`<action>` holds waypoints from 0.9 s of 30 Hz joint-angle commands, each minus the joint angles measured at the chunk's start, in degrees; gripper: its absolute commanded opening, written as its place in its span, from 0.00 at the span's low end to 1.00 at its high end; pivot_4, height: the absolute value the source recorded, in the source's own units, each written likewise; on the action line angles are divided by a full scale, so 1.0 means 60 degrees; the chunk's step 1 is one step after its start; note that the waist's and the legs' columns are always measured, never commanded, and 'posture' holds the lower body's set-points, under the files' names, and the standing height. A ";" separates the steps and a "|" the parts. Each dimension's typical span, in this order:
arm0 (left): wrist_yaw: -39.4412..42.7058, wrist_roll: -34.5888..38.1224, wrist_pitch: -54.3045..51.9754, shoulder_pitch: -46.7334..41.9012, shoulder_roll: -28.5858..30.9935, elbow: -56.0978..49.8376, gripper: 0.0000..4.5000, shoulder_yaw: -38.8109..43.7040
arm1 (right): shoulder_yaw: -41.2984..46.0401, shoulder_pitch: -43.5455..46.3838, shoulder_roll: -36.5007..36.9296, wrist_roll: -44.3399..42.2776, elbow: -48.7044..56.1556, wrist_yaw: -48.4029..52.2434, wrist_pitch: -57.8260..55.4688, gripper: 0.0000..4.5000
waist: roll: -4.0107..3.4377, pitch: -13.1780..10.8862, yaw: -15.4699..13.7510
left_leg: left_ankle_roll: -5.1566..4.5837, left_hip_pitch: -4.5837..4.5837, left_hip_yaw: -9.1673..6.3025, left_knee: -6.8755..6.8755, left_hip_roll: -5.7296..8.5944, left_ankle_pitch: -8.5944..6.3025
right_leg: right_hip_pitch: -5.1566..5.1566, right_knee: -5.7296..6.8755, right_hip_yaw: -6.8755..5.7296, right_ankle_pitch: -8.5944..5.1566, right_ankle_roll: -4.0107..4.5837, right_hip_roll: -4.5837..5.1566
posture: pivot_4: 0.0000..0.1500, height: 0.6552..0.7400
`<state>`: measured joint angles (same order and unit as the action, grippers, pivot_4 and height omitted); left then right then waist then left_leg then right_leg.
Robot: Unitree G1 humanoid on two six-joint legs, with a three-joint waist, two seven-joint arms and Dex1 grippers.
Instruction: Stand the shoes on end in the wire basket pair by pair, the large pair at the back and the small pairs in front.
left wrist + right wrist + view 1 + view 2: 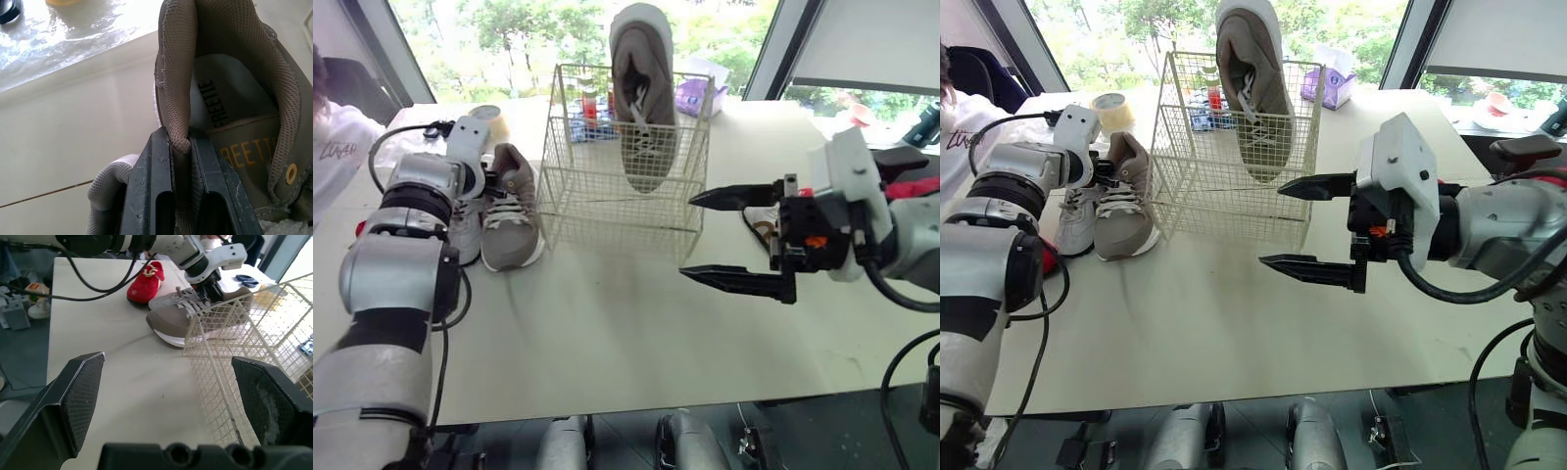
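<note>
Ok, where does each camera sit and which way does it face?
Eye views: on the head, looking forward and down over the left arm and right arm at the wire basket.
Left wrist view: along the left gripper, shut on a taupe shoe's heel collar.
Right wrist view: through the open right gripper toward the basket.
Shared: all views show that shoe.

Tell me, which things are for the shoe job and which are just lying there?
For the job: wire basket, upright taupe shoe inside it, second taupe shoe pinched by the left gripper, pale shoe beside it, red shoe.
Just lying about: tape roll, purple tissue box.
</note>
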<state>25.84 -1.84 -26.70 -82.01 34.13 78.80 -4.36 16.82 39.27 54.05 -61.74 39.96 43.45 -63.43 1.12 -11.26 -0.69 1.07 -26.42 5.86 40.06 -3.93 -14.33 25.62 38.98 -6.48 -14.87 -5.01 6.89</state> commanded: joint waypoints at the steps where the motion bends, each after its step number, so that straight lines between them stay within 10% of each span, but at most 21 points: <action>1: -0.0274 0.0039 0.0177 -0.0116 0.0053 -0.0021 0.01 0.0701 | 0.0289 -0.0030 0.0256 -0.0261 0.0096 -0.0286 0.0252 1.00 | 0.0002 0.0001 -0.0009 | -0.0007 0.0000 -0.0002 0.0000 0.0000 -0.0004 | 0.0000 0.0002 -0.0001 0.0000 0.0000 0.0000 | 1.00 0.45; 16: -0.0806 0.1496 0.1088 -0.3058 0.1566 -0.0788 0.01 0.3656 | 0.0371 0.0100 0.0865 -0.0745 -0.0984 -0.0047 0.0687 1.00 | 0.0073 -0.0036 0.0067 | 0.0003 -0.0038 0.0009 -0.0002 0.0000 0.0002 | 0.0041 -0.0003 0.0002 0.0000 -0.0004 0.0001 | 1.00 0.45; 27: -0.0898 0.2583 0.6554 -0.3077 -0.0361 -0.2679 0.01 0.4546 | 0.1000 0.1048 0.1508 -0.1601 -0.2253 -0.0428 0.0766 1.00 | 0.0090 -0.0031 -0.0022 | -0.0001 -0.0035 0.0009 0.0014 0.0005 0.0000 | 0.0022 0.0000 -0.0001 0.0002 -0.0004 0.0013 | 1.00 0.45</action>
<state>20.77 14.23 7.23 -99.15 33.34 65.80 24.50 21.03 43.85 61.92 -70.15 26.47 40.89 -59.67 1.66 -11.45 -0.82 1.06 -26.61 5.92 40.14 -3.90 -14.32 25.74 39.00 -6.49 -14.86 -5.04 6.96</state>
